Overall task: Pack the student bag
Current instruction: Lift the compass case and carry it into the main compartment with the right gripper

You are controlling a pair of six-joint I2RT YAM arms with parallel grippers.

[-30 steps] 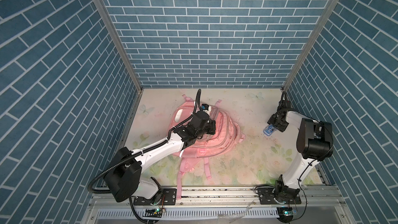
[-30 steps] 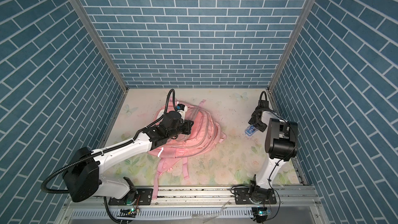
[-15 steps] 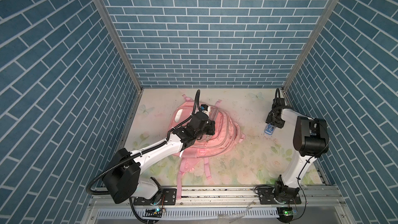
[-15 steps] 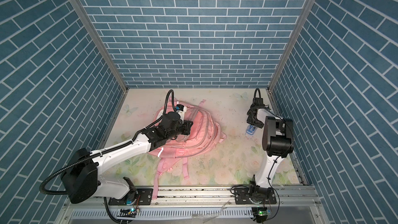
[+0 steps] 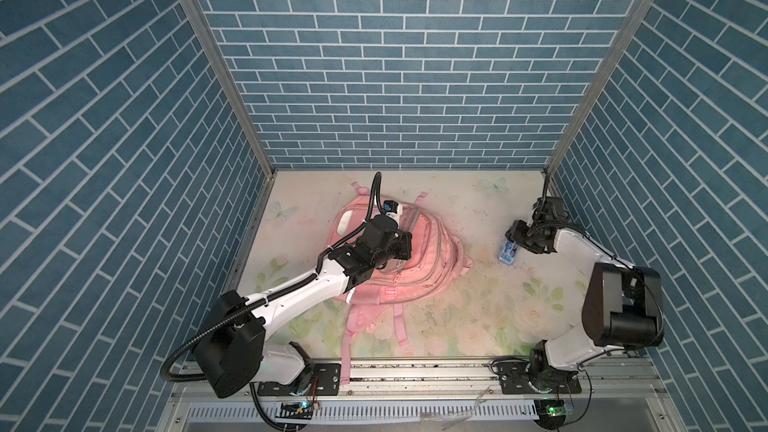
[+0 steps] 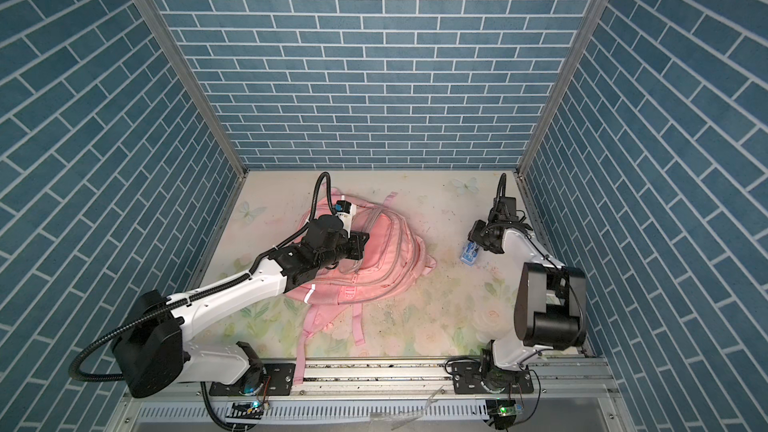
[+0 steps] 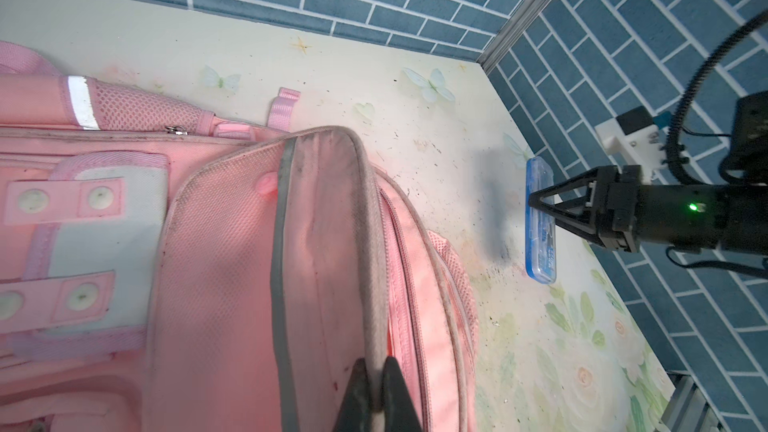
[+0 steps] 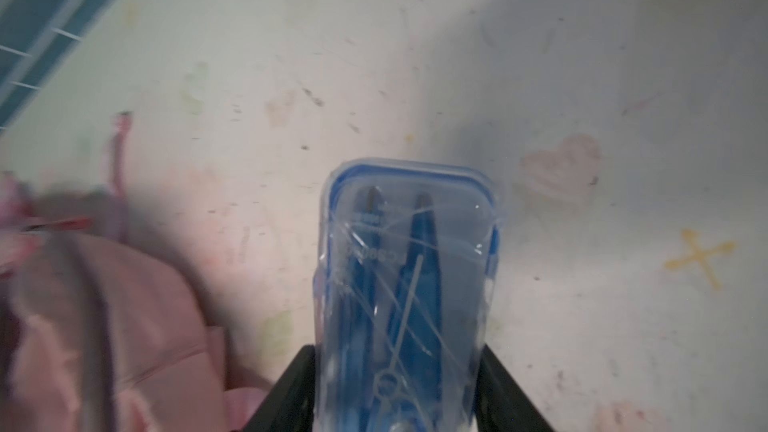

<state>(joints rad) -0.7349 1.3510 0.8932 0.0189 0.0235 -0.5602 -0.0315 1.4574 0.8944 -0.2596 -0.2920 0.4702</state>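
I'm seeing the left gripper (image 7: 376, 367) pinching tight on a flap edge of the pink bag (image 7: 228, 243); the right gripper (image 8: 397, 349) is clamping the clear blue case (image 8: 407, 263), jaws partly spread.

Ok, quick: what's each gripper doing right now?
Left gripper: closed on the bag's pocket rim.
Right gripper: closed on the blue case.

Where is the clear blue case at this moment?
In both top views the clear blue case is on the right side, just right of the student bag, between the fingers of the right hand.
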